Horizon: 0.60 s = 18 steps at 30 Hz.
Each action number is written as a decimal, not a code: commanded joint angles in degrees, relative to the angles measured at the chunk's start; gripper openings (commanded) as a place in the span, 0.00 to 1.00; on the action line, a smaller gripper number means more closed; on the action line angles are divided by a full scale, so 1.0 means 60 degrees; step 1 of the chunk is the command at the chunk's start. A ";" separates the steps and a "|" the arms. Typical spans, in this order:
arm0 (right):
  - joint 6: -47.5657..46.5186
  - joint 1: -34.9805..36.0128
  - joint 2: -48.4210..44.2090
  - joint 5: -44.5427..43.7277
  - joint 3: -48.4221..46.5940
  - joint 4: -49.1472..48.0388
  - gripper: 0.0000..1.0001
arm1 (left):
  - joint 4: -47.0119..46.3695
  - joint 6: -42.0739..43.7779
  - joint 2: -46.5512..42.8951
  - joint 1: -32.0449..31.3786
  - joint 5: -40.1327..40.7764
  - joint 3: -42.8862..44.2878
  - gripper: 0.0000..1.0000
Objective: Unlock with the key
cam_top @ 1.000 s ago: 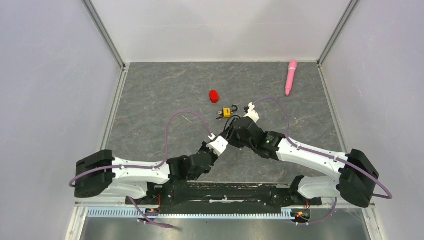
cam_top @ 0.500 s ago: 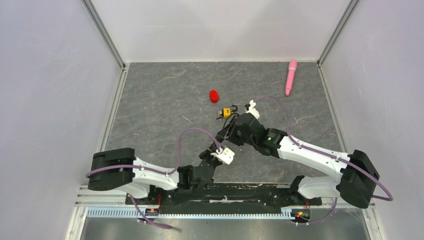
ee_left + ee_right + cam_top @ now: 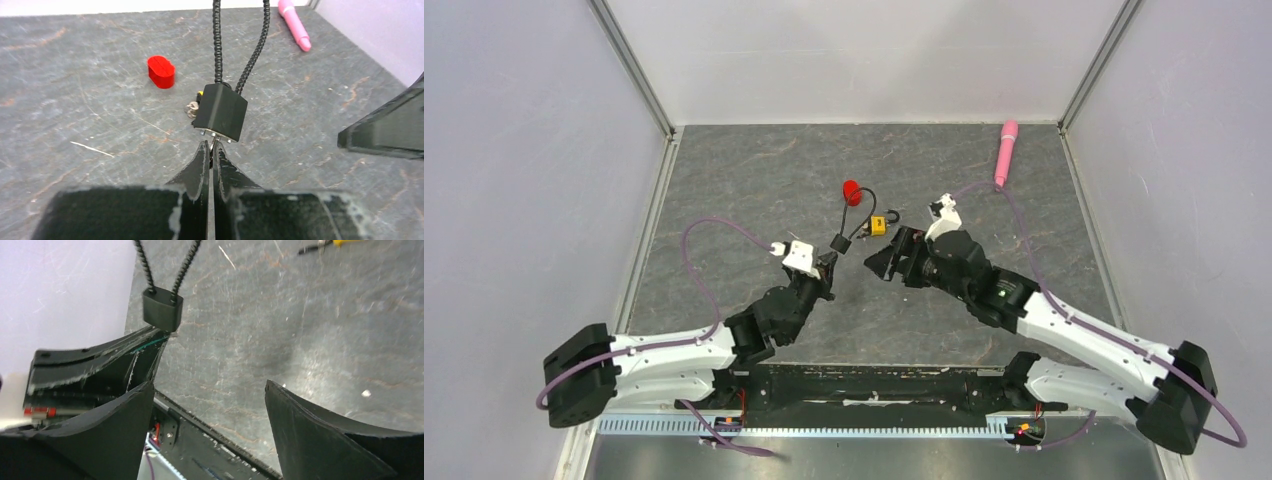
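Note:
My left gripper (image 3: 211, 146) is shut on the key (image 3: 214, 142), a thin silvery sliver that runs from the fingertips to the underside of a black block (image 3: 220, 112). A black cord (image 3: 216, 40) loops up from that block. Seen from above, the left gripper (image 3: 830, 263) holds the block (image 3: 842, 242) just left of the yellow padlock (image 3: 878, 225), which lies on the table. My right gripper (image 3: 884, 262) stands open and empty to the right of the block. In its own view, the right gripper (image 3: 209, 386) faces the block (image 3: 162, 310) from a short way off.
A red oval piece (image 3: 852, 190) lies behind the cord loop. A pink pen-like stick (image 3: 1005, 155) lies at the back right. A small silvery lump (image 3: 191, 109) sits against the padlock's near-left side. White walls enclose the grey table (image 3: 724, 200).
The right gripper has opened and risen. The left arm has moved forward and up, carrying the key, block and cord, and the cord now loops toward the red piece.

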<state>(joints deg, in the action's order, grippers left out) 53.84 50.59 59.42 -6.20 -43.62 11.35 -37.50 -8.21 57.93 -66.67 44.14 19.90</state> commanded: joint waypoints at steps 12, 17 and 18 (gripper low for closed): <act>-0.3179 -0.0534 -0.1801 0.1645 0.3057 -0.6183 0.83 | -0.0360 -0.5555 -0.0692 0.2453 -0.5361 -0.0561 0.02; -0.2238 -0.0583 -0.0964 0.2342 0.3183 -0.7342 0.81 | -0.1126 -0.6150 -0.0265 0.2543 -0.6039 -0.0477 0.02; -0.2107 -0.0608 -0.0832 0.2296 0.3177 -0.7321 0.80 | -0.1247 -0.6231 -0.0227 0.2544 -0.6158 -0.0453 0.02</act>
<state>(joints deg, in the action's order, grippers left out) 37.80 47.33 52.10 3.51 -24.80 -23.77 -36.10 -39.03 55.70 -51.72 12.82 16.58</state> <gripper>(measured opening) 0.813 0.037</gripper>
